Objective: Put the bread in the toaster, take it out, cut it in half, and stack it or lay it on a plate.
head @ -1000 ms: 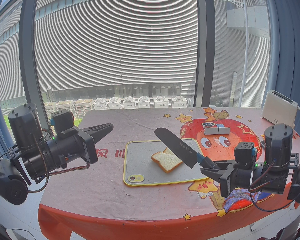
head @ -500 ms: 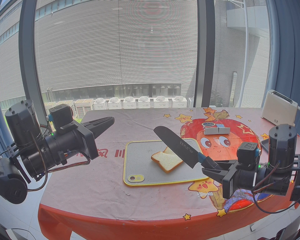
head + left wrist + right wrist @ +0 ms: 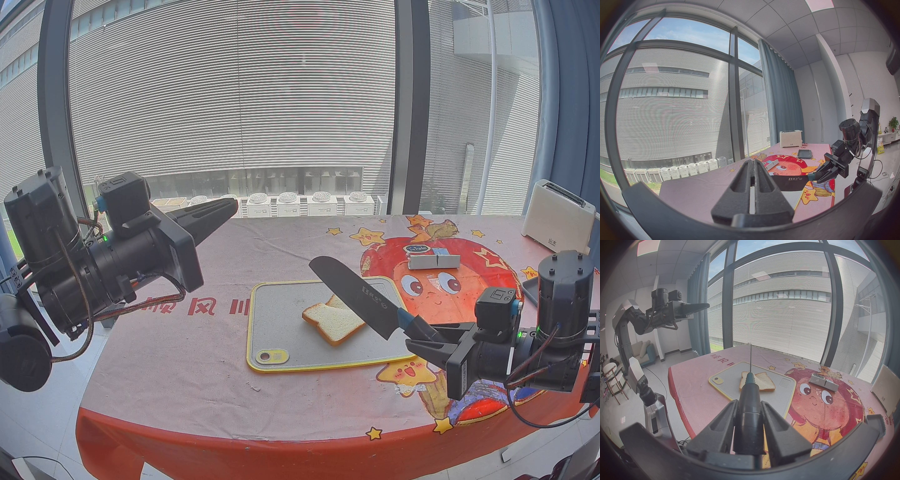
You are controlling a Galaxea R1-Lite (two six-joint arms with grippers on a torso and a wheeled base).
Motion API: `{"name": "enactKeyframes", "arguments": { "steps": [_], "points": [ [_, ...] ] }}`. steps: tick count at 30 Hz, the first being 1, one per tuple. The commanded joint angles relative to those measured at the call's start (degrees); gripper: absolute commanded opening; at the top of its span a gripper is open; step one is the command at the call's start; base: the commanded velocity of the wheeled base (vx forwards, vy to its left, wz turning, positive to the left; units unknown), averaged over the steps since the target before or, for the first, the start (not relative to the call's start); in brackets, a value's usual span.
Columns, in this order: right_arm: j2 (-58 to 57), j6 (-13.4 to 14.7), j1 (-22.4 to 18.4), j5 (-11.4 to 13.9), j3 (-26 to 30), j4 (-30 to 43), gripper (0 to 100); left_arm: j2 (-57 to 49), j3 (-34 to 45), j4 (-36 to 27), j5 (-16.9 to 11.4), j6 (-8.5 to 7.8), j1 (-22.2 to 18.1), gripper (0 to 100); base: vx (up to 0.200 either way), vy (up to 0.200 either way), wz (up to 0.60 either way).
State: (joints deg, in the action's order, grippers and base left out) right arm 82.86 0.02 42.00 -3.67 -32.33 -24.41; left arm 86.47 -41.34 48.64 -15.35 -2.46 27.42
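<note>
- Bread [image 3: 334, 322] is found near the middle of the cutting board [image 3: 281, 340]. A second piece is seen at its 12 o'clock edge, and it cannot be told whether a cut is already made.
- Knife [image 3: 359, 292] is pinched by its handle in the right gripper [image 3: 426, 340]. The blade is held above the board, apparently clear of the bread, with the tip aimed toward 10 o'clock in the head view.
- Left gripper [image 3: 228, 207] is held high at 10 o'clock of the board, with its fingers pressed together on nothing.
- Toaster [image 3: 558, 217] is noted at 2 o'clock of the board, by the table [image 3: 187, 375] edge. A dark plate [image 3: 804, 153] is seen near it.
- Step in hand is judged to be the cut in half.
- Next move is judged to call for the edge to be lined across the slice's middle and pressed straight down. The slice is unrestrained and may slide.
</note>
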Motion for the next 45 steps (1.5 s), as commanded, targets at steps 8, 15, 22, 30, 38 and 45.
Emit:
{"name": "enactKeyframes", "arguments": {
  "steps": [8,15,22,30,38,45],
  "points": [
    [1.2,-1.2,-0.2,-0.5,0.3,0.0,0,4.1,-1.5,0.5,-0.3,0.09,3.1,0,0.000,0.000,0.00],
    [2.4,-1.3,-0.8,-0.5,0.3,-0.2,0,9.0,-3.5,1.2,-0.3,0.00,4.0,0,0.000,0.000,0.00],
    [3.4,-1.1,-0.8,-0.5,0.1,-0.4,0,11.5,-4.0,2.3,-0.2,0.00,4.8,0,0.000,0.000,0.00],
    [4.5,-1.2,-0.5,-0.6,0.0,-3.0,0,12.1,-7.1,2.0,-0.2,-0.17,4.9,0,0.000,0.000,0.00],
    [5.6,-1.3,-0.8,-0.5,-0.5,-3.1,0,13.5,-7.0,2.2,-0.1,-0.97,4.8,0,0.000,0.000,0.00],
    [6.3,-1.5,-0.8,-0.5,-0.5,-3.2,0,13.6,-6.5,2.3,0.0,-1.32,4.9,0,0.000,0.000,0.00]
  ]
}}
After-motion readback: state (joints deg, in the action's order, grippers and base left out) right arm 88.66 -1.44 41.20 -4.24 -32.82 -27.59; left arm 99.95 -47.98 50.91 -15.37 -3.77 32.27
